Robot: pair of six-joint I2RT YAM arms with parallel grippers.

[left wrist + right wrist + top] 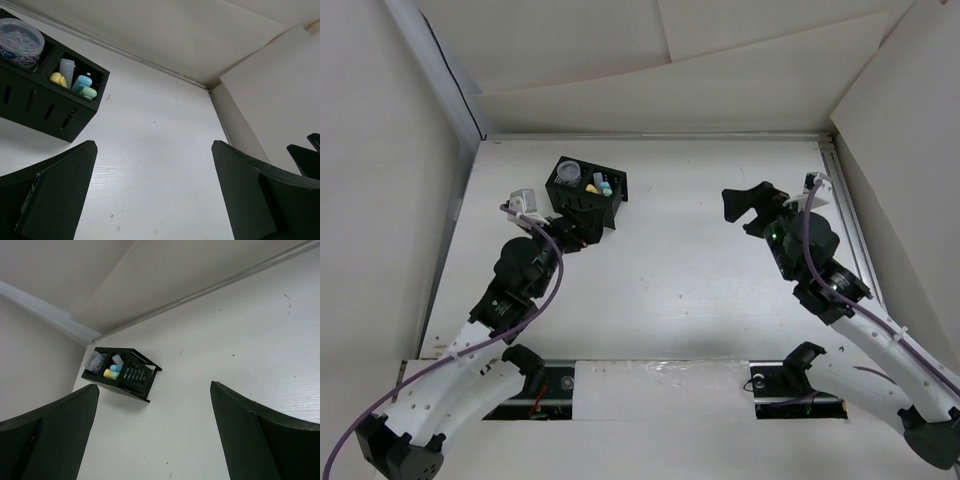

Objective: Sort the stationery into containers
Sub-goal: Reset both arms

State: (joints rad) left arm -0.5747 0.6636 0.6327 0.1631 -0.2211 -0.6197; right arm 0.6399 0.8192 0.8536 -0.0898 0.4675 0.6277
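The black organizer box [605, 212] stands near the table's back, left of centre. The clear round jar [569, 172] sits in its left compartment. Yellow, light blue and pale green sticks [601, 186] stand in the compartment beside it. No orange stick shows. My left gripper [574, 233] is open and empty just in front of the box. In the left wrist view the box [45, 107], jar [18, 38] and sticks [77, 83] lie up left of the gripper [154, 145]. My right gripper [748, 206] is open and empty at mid-right. Its wrist view shows the box [135, 377] far off beyond the gripper [155, 389].
White walls and a metal rail [650, 135] bound the table at the back, with a side rail [848, 215] on the right. My right gripper's fingers [306, 156] show at the right edge of the left wrist view.
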